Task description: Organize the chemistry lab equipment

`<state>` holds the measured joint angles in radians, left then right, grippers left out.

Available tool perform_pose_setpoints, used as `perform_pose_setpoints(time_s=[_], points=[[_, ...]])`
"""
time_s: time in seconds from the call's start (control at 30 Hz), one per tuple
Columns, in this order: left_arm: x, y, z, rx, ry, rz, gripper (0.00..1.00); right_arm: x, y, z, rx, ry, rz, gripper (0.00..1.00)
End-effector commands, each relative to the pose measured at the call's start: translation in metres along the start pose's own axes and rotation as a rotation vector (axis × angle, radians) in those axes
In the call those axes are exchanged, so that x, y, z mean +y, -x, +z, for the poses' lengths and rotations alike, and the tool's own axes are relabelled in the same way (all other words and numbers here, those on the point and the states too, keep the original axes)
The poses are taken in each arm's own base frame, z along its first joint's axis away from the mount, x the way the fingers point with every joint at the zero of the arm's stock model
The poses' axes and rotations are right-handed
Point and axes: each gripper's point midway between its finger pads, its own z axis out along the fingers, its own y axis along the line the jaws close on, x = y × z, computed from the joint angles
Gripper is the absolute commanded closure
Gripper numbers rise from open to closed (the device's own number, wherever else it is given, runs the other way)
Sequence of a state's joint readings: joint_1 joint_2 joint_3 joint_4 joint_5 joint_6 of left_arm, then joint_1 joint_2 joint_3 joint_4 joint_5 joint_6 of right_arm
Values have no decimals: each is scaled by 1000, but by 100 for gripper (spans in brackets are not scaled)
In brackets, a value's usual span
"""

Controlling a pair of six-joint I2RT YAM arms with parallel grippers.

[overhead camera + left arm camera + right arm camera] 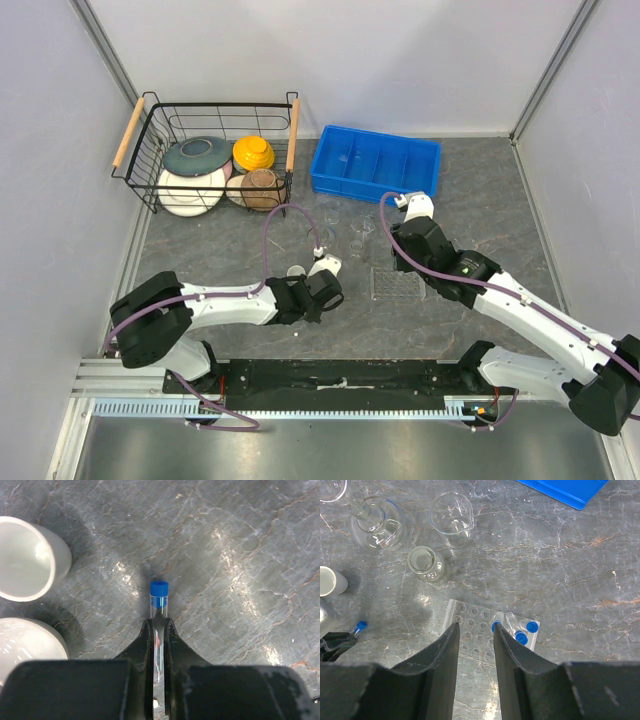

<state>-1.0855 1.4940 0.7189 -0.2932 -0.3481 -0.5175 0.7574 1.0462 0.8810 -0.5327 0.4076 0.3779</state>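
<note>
Blue-capped and smooth, the thin test tube (159,611), pinched along its body by the closed left claw (158,630) close to the grey surface (240,555), may slide or tilt in so narrow a grip, while the empty, slightly open right claw (475,631) hovers over the clear rack (470,612).

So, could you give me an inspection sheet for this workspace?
Surface: grey marbled tabletop.
Job's things: blue-capped tube; clear rack holding capped tubes; beaker, flasks and white cups nearby.
Clutter: wire basket of ceramic bowls; blue tray.
End effectors: left end effector shut on the tube; right end effector open, over the rack.
Cables: purple cables hang in loops.
Surroundings: white walls.
</note>
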Motion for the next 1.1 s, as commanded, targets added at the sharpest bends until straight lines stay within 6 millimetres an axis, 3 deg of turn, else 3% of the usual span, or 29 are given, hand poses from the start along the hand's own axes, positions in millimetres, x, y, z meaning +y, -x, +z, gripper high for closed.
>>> perform_pose_setpoints(time_s=[0.0, 0.13, 0.23, 0.33, 0.37, 0.43, 0.53, 0.6, 0.63, 0.7, 0.73, 0.8, 0.83, 1.07], points=[[-7, -11, -1, 32, 11, 17, 98, 2, 9, -11, -30, 21, 9, 60], [-27, -3, -10, 13, -71, 70, 98, 1, 11, -26, -40, 53, 23, 60], [-58, 13, -28, -37, -251, 114, 98, 7, 10, -43, -38, 130, 35, 58], [-94, 25, -59, -109, -509, 149, 98, 22, 1, -58, -2, 245, 40, 56], [-105, 18, -69, -94, -604, 166, 98, 31, -4, -65, 26, 312, 34, 55], [-119, 29, -91, -165, -721, 169, 98, 43, -10, -73, 54, 394, 30, 55], [-134, 29, -117, -191, -893, 190, 98, 64, -20, -89, 92, 552, 24, 52], [-135, 35, -128, -221, -954, 185, 98, 75, -24, -99, 98, 643, 23, 49], [-137, 24, -134, -192, -1024, 200, 98, 76, -28, -101, 95, 665, 22, 46], [-134, 35, -142, -235, -1096, 170, 98, 85, -28, -108, 89, 732, 18, 43], [-134, 26, -150, -219, -1168, 182, 98, 89, -29, -112, 91, 765, 22, 41], [-131, 36, -158, -276, -1221, 161, 98, 98, -30, -119, 86, 835, 28, 39], [-130, 30, -163, -267, -1260, 170, 98, 103, -35, -123, 112, 880, 44, 37], [-126, 34, -183, -328, -1372, 189, 98, 124, -49, -128, 188, 1022, 114, 36]])
